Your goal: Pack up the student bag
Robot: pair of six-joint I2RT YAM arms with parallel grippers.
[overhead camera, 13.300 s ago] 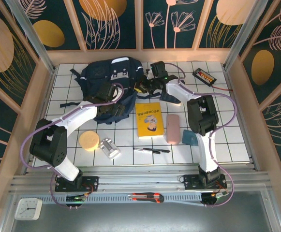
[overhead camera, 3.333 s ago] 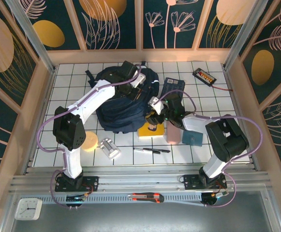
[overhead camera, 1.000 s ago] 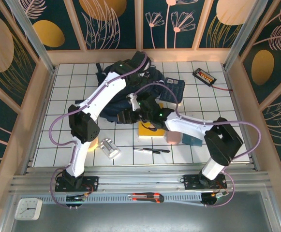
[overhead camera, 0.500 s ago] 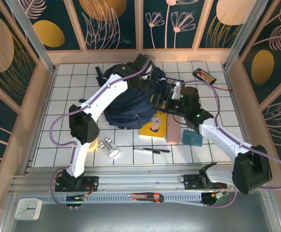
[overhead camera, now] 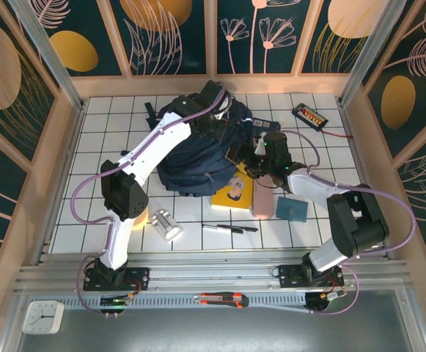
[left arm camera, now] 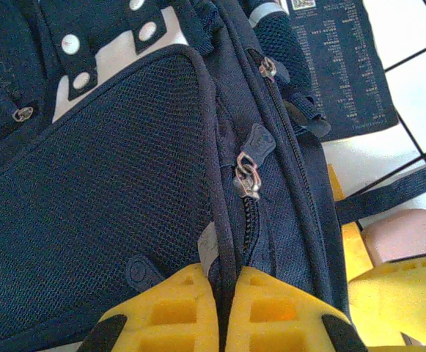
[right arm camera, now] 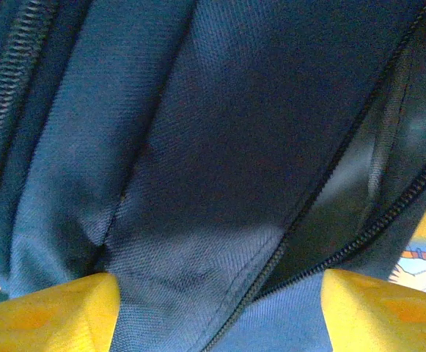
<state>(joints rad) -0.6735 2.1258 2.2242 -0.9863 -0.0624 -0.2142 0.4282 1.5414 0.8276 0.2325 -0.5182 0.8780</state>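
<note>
navy mesh student bag [left arm camera: 103, 191], left claw [left arm camera: 223, 282] pinching its piping [left arm camera: 215, 183], right claw [right arm camera: 216, 308] wide

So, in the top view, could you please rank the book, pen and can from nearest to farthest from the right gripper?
From the right gripper, at the bag's right edge:
1. Book, just nearer the bases, partly under the bag.
2. Pen, further towards the bases.
3. Can, far off to the left.
</note>
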